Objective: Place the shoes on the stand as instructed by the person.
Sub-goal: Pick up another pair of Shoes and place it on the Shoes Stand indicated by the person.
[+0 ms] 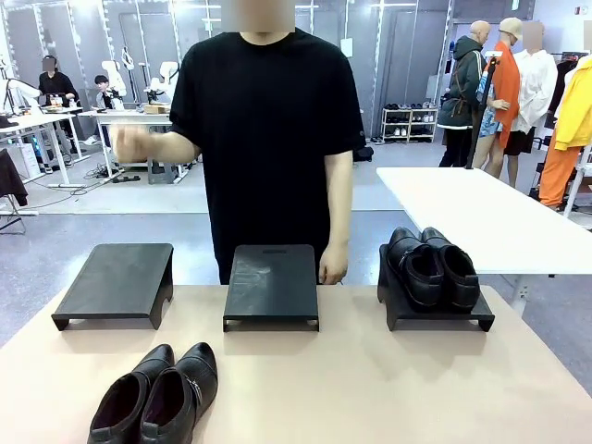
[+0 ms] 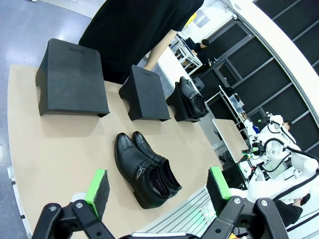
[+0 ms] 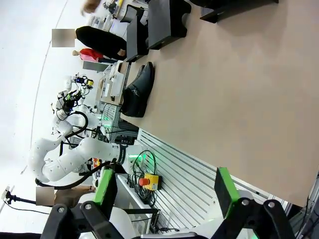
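The person's T-shirt (image 1: 268,139) is plain black. The middle stand (image 1: 271,282), just beside the lowered hand (image 1: 332,266), is matt black, like the end stand (image 1: 435,317) on that hand's other side and the bare stand (image 1: 118,282) below the raised hand (image 1: 129,143). The shelved shoes (image 1: 433,266) beyond the lowered hand are glossy black. So are the loose shoes (image 1: 159,398) in front of it, with dark insides. The table (image 1: 388,388) is plain tan. The left gripper (image 2: 158,191) and right gripper (image 3: 167,191) are black with green pads (image 2: 98,183).

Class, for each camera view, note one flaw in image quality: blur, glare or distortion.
Front view: the person's raised hand is motion-blurred. Left wrist view: the wide-angle lens bows the table edge. Right wrist view: scene rolled sideways, its upper left washed out white.
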Robot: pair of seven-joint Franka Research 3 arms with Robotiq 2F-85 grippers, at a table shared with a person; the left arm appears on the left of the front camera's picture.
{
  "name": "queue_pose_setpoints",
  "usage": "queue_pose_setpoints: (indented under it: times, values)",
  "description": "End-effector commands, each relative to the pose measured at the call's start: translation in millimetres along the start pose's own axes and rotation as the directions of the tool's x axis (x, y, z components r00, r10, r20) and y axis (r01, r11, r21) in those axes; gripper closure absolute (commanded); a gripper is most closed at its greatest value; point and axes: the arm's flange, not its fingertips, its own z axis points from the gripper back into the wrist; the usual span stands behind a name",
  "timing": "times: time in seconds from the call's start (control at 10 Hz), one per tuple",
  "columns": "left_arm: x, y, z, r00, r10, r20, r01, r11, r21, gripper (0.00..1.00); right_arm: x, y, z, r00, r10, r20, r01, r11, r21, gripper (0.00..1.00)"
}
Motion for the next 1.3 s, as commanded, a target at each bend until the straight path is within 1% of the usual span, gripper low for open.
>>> queue_pose_setpoints:
  times: [0.0, 0.8, 0.9, 1.0, 1.2]
  values:
    - [3, 2, 1, 1.0, -0.026, 0.015, 0.026, 0.999, -0.019, 0.0, -2, 4, 3, 1.0, 0.005, -0.008, -0.005, 1.0, 0.003, 0.0]
    - [3, 2, 1, 1.0, -0.026, 0.015, 0.026, 0.999, -0.019, 0.0, -2, 4, 3, 1.0, 0.005, -0.008, -0.005, 1.0, 0.003, 0.0]
    - [0, 0, 0, 1.0, -0.003, 0.0, 0.003, 1.0, 0.0, 0.0, -2, 4, 3, 1.0, 0.005, -0.008, -0.005, 1.0, 0.003, 0.0]
    - [6, -8, -7, 0.999, -0.001, -0.04, 0.002, 1.0, 0.022, 0.0, -2, 4, 3, 1.0, 0.005, -0.008, -0.005, 1.0, 0.003, 0.0]
    - [22, -51, -31, 0.99, -0.039, -0.137, 0.046, 0.998, 0.049, 0.0, -2, 4, 3, 1.0, 0.005, -0.008, -0.005, 1.0, 0.003, 0.0]
